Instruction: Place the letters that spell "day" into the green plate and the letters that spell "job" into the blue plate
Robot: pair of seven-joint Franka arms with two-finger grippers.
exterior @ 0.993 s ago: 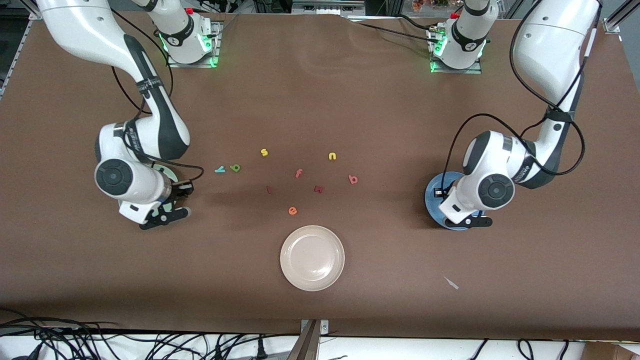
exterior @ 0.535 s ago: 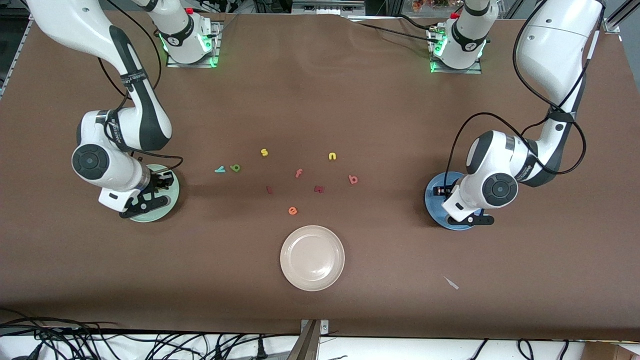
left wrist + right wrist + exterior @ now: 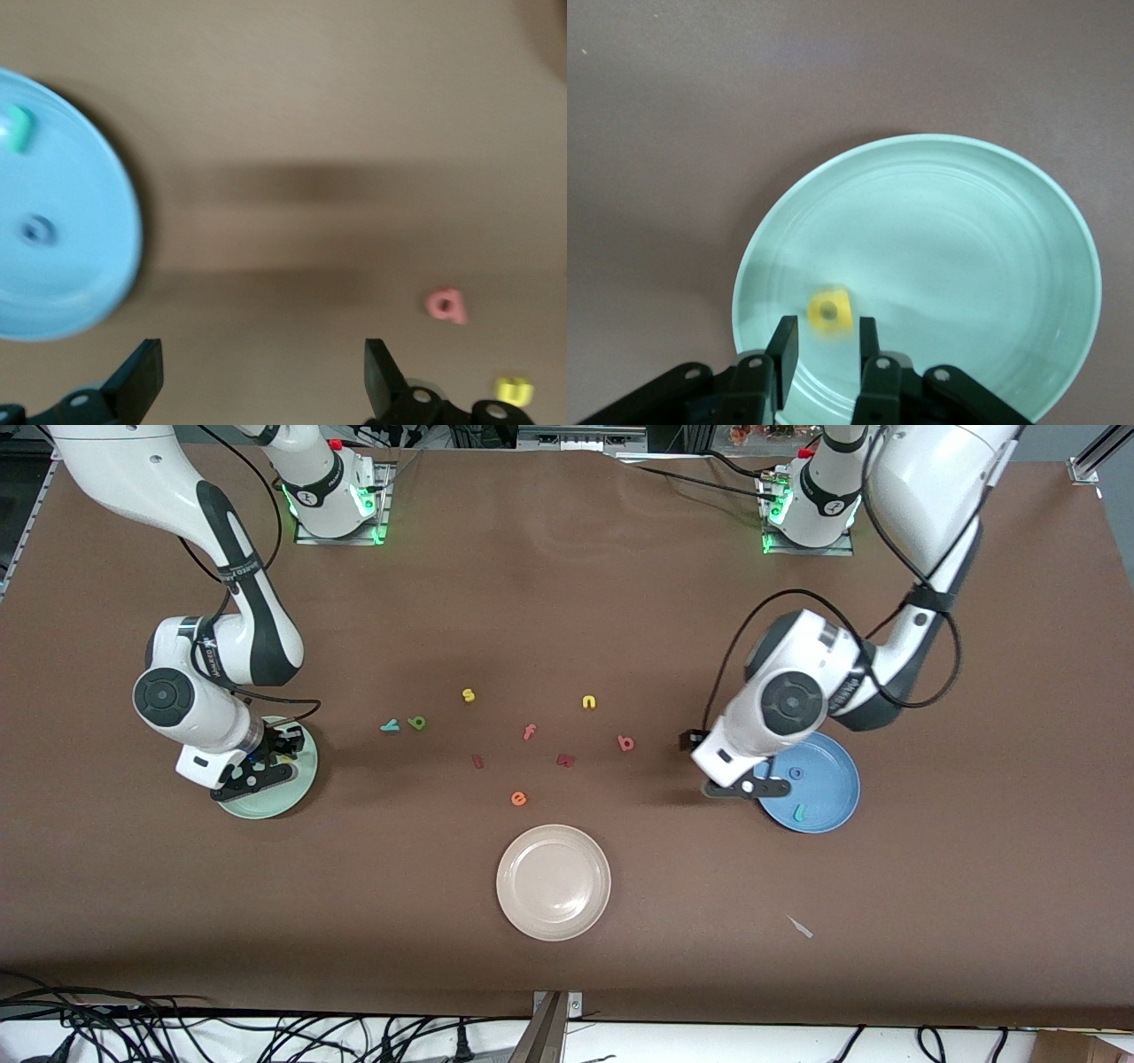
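Three plates sit on the worktop (image 3: 567,602): one plate at the right arm's end (image 3: 301,790), one plate at the left arm's end (image 3: 837,793), and a middle plate (image 3: 554,841) nearest the front camera. The "d" (image 3: 830,312) lies in the first, under the right end effector (image 3: 252,779). The "o" (image 3: 796,774) and "j" (image 3: 799,811) lie in the second, and the left end effector (image 3: 735,786) hangs at its rim. Between the plates are scattered the "y" (image 3: 390,726) beside the "a" (image 3: 416,723), the "s" (image 3: 468,695), the "n" (image 3: 588,702), the "f" (image 3: 529,732), the "b" (image 3: 625,743) and the "e" (image 3: 518,799).
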